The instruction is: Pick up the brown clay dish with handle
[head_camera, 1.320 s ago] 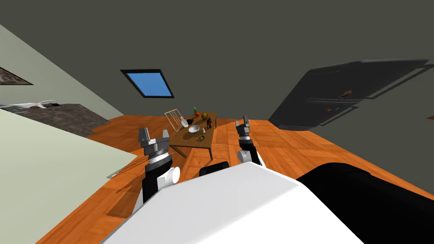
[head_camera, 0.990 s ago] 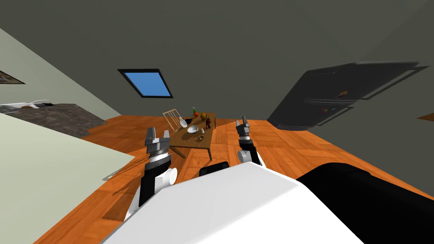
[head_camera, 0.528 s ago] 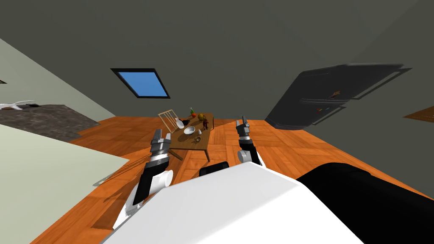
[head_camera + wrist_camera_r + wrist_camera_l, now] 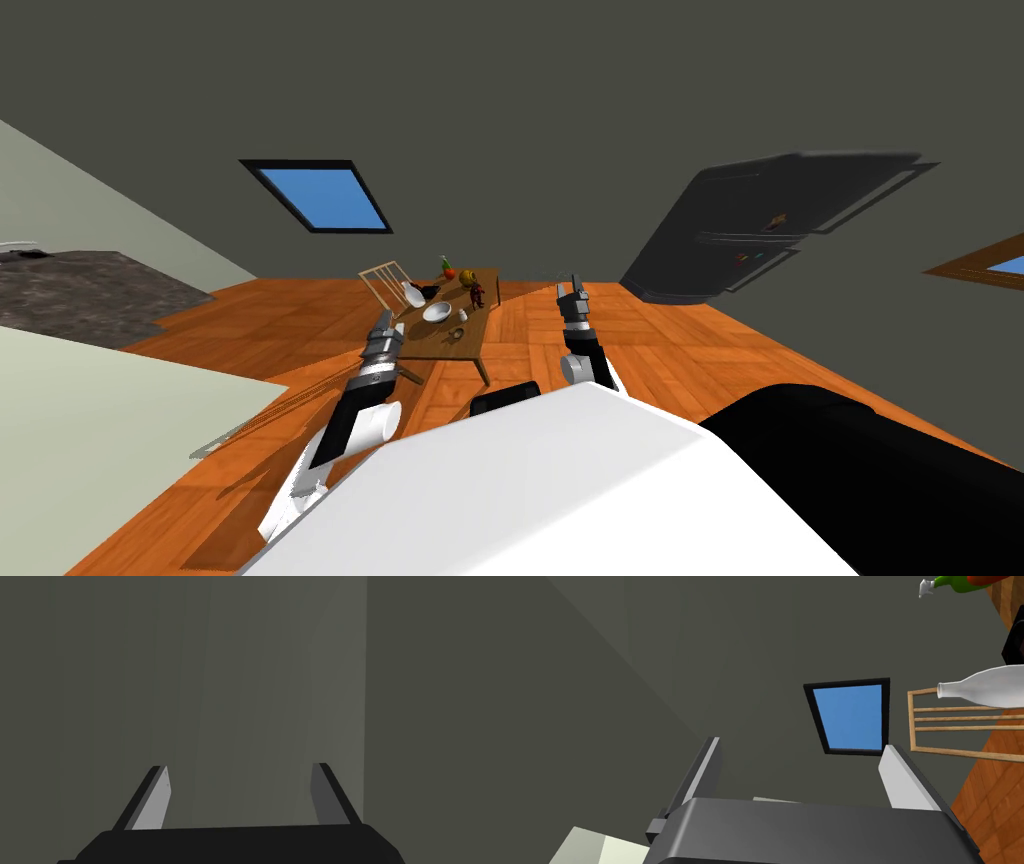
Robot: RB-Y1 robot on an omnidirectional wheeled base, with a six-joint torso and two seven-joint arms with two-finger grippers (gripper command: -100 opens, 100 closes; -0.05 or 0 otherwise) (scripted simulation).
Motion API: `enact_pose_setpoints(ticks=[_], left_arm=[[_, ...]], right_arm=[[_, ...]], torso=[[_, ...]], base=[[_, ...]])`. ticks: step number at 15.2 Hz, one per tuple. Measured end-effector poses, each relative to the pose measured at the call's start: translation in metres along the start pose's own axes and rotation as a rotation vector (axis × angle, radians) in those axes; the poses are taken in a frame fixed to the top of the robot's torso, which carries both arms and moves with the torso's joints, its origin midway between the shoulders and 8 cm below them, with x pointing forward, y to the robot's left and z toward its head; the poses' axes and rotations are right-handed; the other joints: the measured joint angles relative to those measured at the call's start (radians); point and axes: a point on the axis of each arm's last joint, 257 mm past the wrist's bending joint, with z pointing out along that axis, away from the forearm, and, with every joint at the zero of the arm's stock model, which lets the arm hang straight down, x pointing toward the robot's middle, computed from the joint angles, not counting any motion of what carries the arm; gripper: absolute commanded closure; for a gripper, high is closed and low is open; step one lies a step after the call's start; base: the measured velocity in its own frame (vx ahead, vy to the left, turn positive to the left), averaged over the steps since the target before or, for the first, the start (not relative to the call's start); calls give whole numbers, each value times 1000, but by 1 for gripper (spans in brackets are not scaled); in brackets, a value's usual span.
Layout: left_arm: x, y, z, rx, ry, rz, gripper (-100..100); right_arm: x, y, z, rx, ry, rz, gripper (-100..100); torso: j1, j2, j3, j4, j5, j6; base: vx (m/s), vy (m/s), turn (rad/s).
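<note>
dish: most likely the small brownish round piece (image 4: 455, 334) on the near half of the table top. It is too small to make out a handle. It lies apart from both grippers.
table: low, rectangular, brown wood with a plain top (image 4: 478, 325) on thin legs.
on the table: a white bowl (image 4: 436, 312) just beyond the dish; a white bottle (image 4: 412, 293) (image 4: 987, 688) standing upright; a green bottle (image 4: 445, 266) (image 4: 952, 582); an orange round thing (image 4: 467, 274); a dark red figurine (image 4: 477, 293).
chair: a pale wooden slatted back (image 4: 383, 280) (image 4: 962, 726) at the table's far left side.
left gripper: (image 4: 385, 318) (image 4: 801, 743) the blades stand wide apart with nothing between them. In the head view it shows at the table's near left corner.
right gripper: (image 4: 573, 288) (image 4: 240, 766) the blades are spread and empty, raised to the right of the table.
change: over the last second my head camera has swung, so the table, window and counter have slid left in the picture. The left forearm has reached out further toward the table and its gripper has turned. The right arm keeps its place.
floor: orange-brown wooden parquet (image 4: 650, 340).
room: dark grey-green wall (image 4: 550, 120) with a black-framed blue window (image 4: 315, 195) (image 4: 852, 716); a dark fridge (image 4: 770, 235) to the right; a speckled grey counter top (image 4: 70, 280) to the left.
</note>
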Motion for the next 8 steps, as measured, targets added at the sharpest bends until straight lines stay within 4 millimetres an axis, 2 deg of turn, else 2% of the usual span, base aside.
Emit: enact_pose_setpoints(ticks=[2, 6, 8], left_arm=[[-7, 14, 3, -47, 3, 20, -100], [-18, 58, -2, -166, 8, 69, -100], [-23, 71, -3, -209, 9, 84, -100]], right_arm=[[0, 0, 0, 0, 0, 0, 0], [0, 0, 0, 0, 0, 0, 0], [0, 0, 0, 0, 0, 0, 0]], torso=[[1, 0, 0, 0, 0, 0], [-1, -1, 0, 0, 0, 0], [0, 0, 0, 0, 0, 0]], base=[[33, -80, -63], [45, -94, -46], [45, -70, -58]])
